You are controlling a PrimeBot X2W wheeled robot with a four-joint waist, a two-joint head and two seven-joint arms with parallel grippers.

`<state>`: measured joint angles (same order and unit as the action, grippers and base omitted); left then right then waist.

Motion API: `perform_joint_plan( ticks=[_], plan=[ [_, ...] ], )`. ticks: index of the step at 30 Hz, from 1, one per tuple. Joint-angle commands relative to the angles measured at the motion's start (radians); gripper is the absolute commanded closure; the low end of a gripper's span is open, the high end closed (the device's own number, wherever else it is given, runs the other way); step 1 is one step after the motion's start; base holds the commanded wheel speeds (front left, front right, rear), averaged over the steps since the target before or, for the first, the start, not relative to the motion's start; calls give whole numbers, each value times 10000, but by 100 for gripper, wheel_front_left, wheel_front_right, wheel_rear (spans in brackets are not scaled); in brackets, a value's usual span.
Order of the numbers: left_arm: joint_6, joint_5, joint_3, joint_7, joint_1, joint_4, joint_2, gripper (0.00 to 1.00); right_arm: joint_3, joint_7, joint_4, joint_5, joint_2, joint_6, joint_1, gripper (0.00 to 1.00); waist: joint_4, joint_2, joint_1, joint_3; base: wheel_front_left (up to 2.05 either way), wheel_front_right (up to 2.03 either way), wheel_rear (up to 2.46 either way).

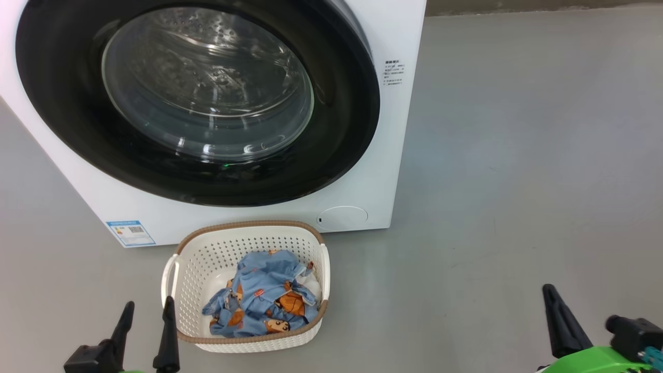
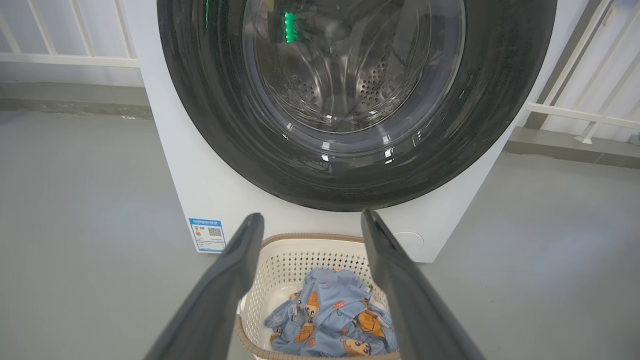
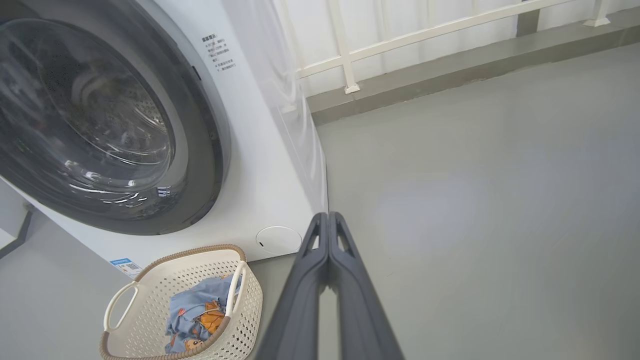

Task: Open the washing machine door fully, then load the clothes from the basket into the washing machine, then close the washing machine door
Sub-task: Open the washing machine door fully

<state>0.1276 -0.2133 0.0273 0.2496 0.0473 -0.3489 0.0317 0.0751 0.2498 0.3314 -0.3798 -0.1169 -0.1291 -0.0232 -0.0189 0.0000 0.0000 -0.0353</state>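
Washing machine door (image 1: 207,98) closed | left gripper (image 1: 148,304) spread wide, empty | right gripper (image 3: 328,216) clenched, empty

R pincer (image 3: 327,217) — slim blk fingers (image 3: 302,300), green wrist (image 1: 595,360).

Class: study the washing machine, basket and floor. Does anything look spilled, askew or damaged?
Nothing stands out: the clothes lie inside the upright basket, and the washing machine door is shut and looks undamaged.

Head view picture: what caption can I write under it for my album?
Washer door closed, clothes waiting in the basket on the floor, left gripper open, right gripper shut.
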Motion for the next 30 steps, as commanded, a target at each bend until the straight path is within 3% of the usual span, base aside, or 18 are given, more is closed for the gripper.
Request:
perform_joint_plan(
  ticks=[1,8,17,23,30],
  plan=[
    [31,-3,278,122,339,253,185,0,-114,120,-153,-429,-29,-16,-378,100,-9,0,0,-17,0,0,0],
    [31,-22,243,122,274,325,185,0,294,120,328,-4709,138,-16,-709,100,-70,0,0,-233,0,0,0],
    [31,89,106,122,449,564,185,0,114,-31,462,-10007,-1065,-16,-1243,100,-192,0,0,-1008,0,0,0],
    [31,188,149,122,614,667,185,0,416,-663,405,-11623,-1642,-16,-1497,100,-239,0,0,-1471,0,0,0],
    [31,297,191,122,773,907,185,0,1387,-2459,337,-13010,-2093,-16,-2244,100,-236,0,0,-2277,0,0,0]
  ],
)
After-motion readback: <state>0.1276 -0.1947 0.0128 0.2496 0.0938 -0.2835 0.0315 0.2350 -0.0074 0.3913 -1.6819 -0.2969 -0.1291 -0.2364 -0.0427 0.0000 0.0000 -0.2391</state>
